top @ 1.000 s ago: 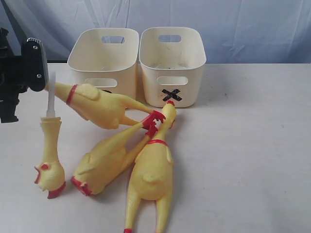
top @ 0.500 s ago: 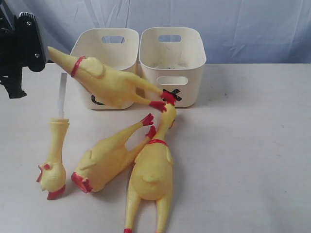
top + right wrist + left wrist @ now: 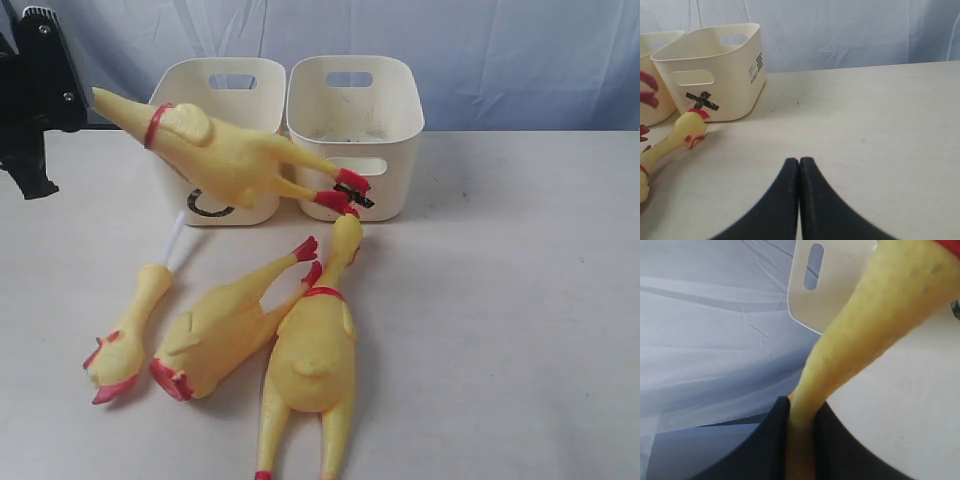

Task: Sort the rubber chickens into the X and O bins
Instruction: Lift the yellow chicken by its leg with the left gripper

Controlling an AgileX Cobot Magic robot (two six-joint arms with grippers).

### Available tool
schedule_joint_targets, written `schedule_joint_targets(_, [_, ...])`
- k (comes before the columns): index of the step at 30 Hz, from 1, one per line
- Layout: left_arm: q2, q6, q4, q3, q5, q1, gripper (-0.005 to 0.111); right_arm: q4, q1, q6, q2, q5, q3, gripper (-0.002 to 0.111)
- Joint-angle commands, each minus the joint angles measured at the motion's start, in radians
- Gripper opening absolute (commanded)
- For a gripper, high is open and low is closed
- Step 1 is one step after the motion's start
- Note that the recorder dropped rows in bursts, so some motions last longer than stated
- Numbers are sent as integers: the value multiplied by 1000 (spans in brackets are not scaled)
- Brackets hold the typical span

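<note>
— Left jaws?
— Clamped narrow on the neck end of the held chicken (image 3: 225, 160). Dark fingers (image 3: 765, 445) pressed to either side of the yellow neck in the left wrist view.
— Whereabouts, that bird?
— Up off the bench (image 3: 520, 300), at a slant. Neck high at the far left, body across the front of the O bin (image 3: 255, 100). Red feet down in front of the X bin (image 3: 355, 110), over part of the black X. Feet just above the head of the big chicken (image 3: 312, 360); touching or not, cannot tell.
— Right jaws?
— Closed tip to tip, nothing between, high over the bench in the right wrist view. Out of sight in the wide view.
— On the bench?
— Three more birds. Thin chicken (image 3: 130, 320) on the left, lying tilted, head toward the near edge, white tube (image 3: 175, 240) pointing up toward the O bin. Middle chicken (image 3: 215, 330) just beside, head near, red feet up by the neck of the big chicken. Big chicken lying lengthwise, head toward the X bin, legs cut off by the near edge of the view.
— Bins?
— Side by side at the back of the bench, O on the left, X on the right, both upright.
</note>
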Motion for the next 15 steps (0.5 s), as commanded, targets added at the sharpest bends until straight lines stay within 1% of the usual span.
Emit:
schedule_joint_targets(1, [-16, -40, -89, -1, -22, -7, 0, -5, -5, -1, -5, -6, 2, 0])
schedule_joint_targets(4, [-18, -40, -98, -1, -22, -7, 0, -5, -5, -1, -5, -6, 2, 0])
schedule_joint_targets(10, [-39, -42, -235, -1, -73, -7, 0, -5, -5, -1, -5, -6, 2, 0])
schedule_joint_targets(15, [-45, -42, -327, -49, -36, -7, 0, -5, -5, -1, -5, -6, 2, 0])
